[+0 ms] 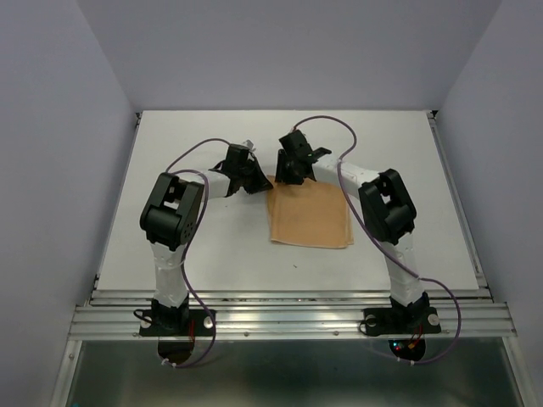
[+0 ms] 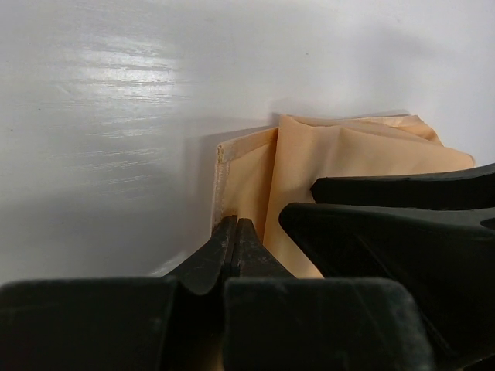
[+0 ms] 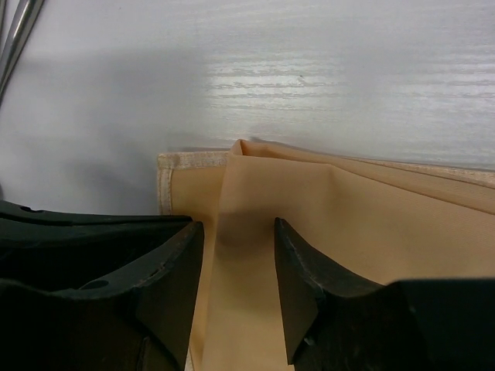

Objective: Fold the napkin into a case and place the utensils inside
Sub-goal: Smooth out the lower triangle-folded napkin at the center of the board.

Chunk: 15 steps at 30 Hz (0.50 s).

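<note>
Top external: napkin (image 1: 310,219) lies flat, slightly wider than deep

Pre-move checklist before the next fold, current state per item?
1. Left gripper shut at the napkin corner: ok.
2. Cloth actually caught between the left fingers: cannot tell, since the tips hide the edge.
3. Right gripper gripping the raised fold: not ok. The jaws are open on either side of the ridge.
4. Clearance between the two grippers: small. They are very close in the left wrist view.
5. Utensils off the cloth: ok. They lie apart from it at the top left of the right wrist view.
6. Rest of the napkin flat on the table: ok in the top view.
</note>
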Available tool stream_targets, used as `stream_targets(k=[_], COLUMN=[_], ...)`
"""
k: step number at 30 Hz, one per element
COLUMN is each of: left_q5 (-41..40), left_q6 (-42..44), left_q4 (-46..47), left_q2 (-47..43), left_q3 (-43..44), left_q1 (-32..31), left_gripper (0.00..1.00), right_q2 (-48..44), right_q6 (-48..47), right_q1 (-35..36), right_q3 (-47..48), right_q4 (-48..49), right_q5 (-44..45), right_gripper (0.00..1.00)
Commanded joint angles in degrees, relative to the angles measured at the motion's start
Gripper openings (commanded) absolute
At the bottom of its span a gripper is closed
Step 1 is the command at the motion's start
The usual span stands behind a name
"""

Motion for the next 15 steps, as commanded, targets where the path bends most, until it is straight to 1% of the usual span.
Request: stream_targets(k=[1, 6, 7, 9, 10, 12, 13, 15], left_q5=[-0.15, 0.55, 0.55, 0.73, 0.82, 1.08, 1.17, 1.61], left_q6=[1.12, 1.03, 1.12, 1.03, 1.21, 1.12, 1.12, 1.12], left_q4=[0.23, 0.76, 0.93, 1.20, 1.20, 1.37, 1.37, 1.37], left_q2=[-0.26, -0.35, -0.52, -0.61, -0.61, -0.52, -0.35, -0.61], left_q3=[1.71, 1.10, 0.84, 0.57, 0.57, 0.39, 0.39, 0.48], left_q1=[0.27, 0.26, 0.26, 0.35, 0.35, 0.35, 0.35, 0.35], left_gripper=[0.00, 0.00, 0.00, 0.00, 0.00, 0.00, 0.00, 0.00], right_q2=[1.33, 1.77, 1.86, 1.69, 1.69, 1.16, 0.90, 0.20], right_q6=[0.19, 0.37, 0.37, 0.37, 0.37, 0.37, 0.37, 0.20], right_q1=[0.94, 0.94, 0.94, 1.46, 1.46, 1.46, 1.46, 1.46], right_q3=[3.06, 2.79, 2.88, 2.71, 2.53, 2.18, 2.18, 1.92], right_q4=[0.66, 0.39, 0.39, 0.30, 0.30, 0.39, 0.48, 0.65], right_q5=[0.50, 2.08, 2.43, 2.70, 2.78, 3.05, 3.05, 3.22], right_gripper=[0.46, 0.38, 0.33, 0.27, 0.21, 0.14, 0.08, 0.01])
